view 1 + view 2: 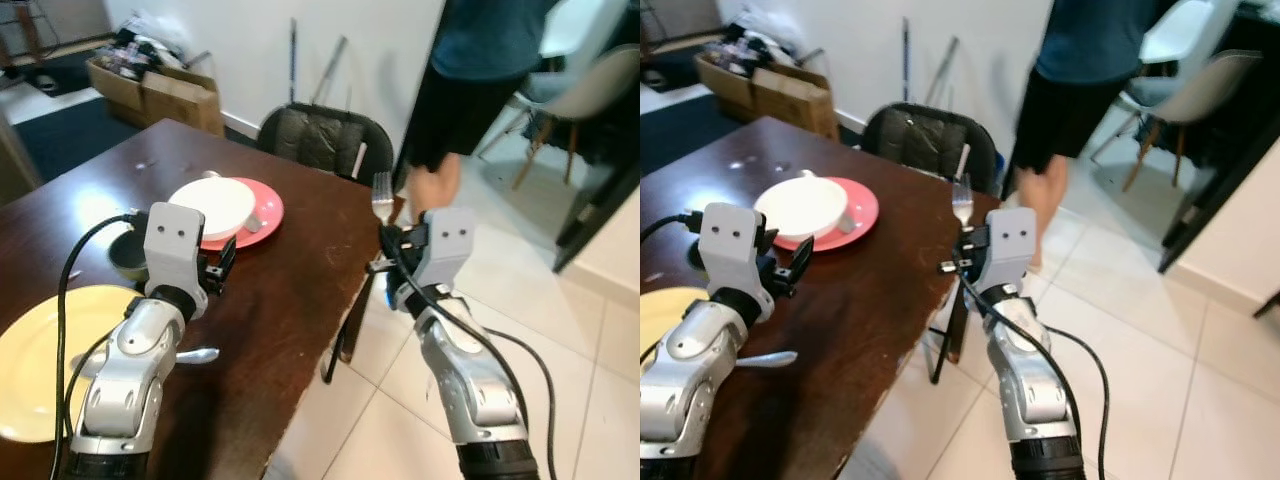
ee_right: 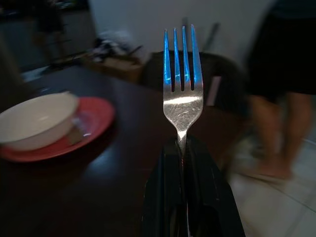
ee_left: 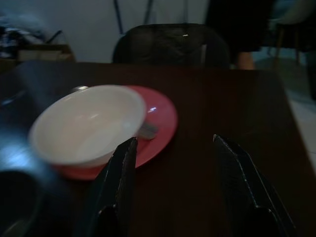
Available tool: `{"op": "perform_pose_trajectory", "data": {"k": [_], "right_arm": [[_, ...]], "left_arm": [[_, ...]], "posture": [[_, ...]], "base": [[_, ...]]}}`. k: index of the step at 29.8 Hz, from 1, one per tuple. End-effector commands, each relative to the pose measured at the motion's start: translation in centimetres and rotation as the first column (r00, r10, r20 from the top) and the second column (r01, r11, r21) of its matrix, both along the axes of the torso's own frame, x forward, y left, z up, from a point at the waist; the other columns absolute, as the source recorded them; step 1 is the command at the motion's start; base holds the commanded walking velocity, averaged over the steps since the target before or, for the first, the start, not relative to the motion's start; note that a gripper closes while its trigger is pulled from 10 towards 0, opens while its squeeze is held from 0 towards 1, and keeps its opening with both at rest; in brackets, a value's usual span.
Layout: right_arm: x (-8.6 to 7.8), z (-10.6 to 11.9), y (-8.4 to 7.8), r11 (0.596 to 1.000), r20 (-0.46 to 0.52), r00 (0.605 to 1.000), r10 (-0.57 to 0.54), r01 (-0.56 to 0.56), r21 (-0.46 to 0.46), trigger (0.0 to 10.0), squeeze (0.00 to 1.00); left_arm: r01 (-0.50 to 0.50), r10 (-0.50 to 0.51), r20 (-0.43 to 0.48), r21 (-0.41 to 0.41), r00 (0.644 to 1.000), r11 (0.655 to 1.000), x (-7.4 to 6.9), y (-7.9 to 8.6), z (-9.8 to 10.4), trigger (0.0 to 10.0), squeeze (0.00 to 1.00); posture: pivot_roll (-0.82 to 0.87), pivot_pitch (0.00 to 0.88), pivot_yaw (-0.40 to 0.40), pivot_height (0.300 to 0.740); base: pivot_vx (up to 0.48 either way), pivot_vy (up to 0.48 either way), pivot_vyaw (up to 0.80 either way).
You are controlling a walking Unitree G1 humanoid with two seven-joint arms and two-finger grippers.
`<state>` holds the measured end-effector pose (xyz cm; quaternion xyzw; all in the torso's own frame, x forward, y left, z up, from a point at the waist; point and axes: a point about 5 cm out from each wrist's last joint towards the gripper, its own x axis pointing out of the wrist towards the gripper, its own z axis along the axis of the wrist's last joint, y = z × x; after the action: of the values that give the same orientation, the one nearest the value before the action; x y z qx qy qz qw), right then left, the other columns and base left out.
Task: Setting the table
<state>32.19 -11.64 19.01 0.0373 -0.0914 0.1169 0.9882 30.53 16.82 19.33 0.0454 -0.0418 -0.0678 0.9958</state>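
Observation:
My right gripper (image 1: 385,240) is shut on a silver fork (image 1: 382,198), held upright with tines up, just past the right edge of the dark wooden table (image 1: 290,300); the fork (image 2: 182,84) stands between the closed fingers. My left gripper (image 1: 222,262) hangs open over the table, pointing at a white bowl (image 1: 212,205) that sits on a red plate (image 1: 262,215). In the left wrist view the bowl (image 3: 89,123) and red plate (image 3: 160,118) lie just beyond the spread fingers. A yellow plate (image 1: 40,360) lies at the near left with a spoon (image 1: 195,354) on it.
A dark cup (image 1: 128,255) sits left of my left wrist. A black chair (image 1: 325,140) stands at the table's far side. A person (image 1: 470,80) stands on the tiled floor to the right, near pale chairs (image 1: 590,90). Cardboard boxes (image 1: 155,90) line the far wall.

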Motion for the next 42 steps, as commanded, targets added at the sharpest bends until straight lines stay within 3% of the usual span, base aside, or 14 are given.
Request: {"op": "perform_pose_trajectory", "data": {"k": [1, 30, 35, 42], "right_arm": [[0.0, -0.3, -0.2, 1.000, -0.015, 1.000, -0.001, 0.001, 0.006, 10.0, 0.00], [0.1, -0.3, 0.0, 1.000, -0.015, 1.000, 0.015, -0.015, -0.004, 10.0, 0.00], [0.0, -1.8, -0.4, 1.000, -0.073, 0.997, 0.003, -0.001, 0.023, 10.0, 0.00], [-0.8, -3.8, -0.7, 0.996, -0.095, 0.995, 0.017, -0.025, -0.087, 10.0, 0.00]], "left_arm": [[0.003, -0.003, -0.004, 0.002, 1.000, 1.000, -0.1, -0.1, -0.2, 10.0, 0.00], [-0.002, 0.002, -0.009, -0.012, 1.000, 1.000, 0.0, 0.0, -0.5, 10.0, 0.00], [0.025, -0.025, -0.005, 0.018, 1.000, 1.000, -0.6, 0.3, -1.6, 10.0, 0.00], [0.075, -0.075, -0.032, -0.006, 0.997, 0.997, -0.9, 0.1, -2.5, 10.0, 0.00]], "posture": [[0.04, 0.023, 0.049, 0.740], [0.04, 0.014, 0.042, 0.740], [0.04, 0.016, 0.044, 0.740], [0.04, 0.014, 0.050, 0.740]], "base": [[0.000, 0.000, -0.80], [0.000, 0.000, -0.80], [0.000, 0.000, -0.80], [0.000, 0.000, -0.80]]}}
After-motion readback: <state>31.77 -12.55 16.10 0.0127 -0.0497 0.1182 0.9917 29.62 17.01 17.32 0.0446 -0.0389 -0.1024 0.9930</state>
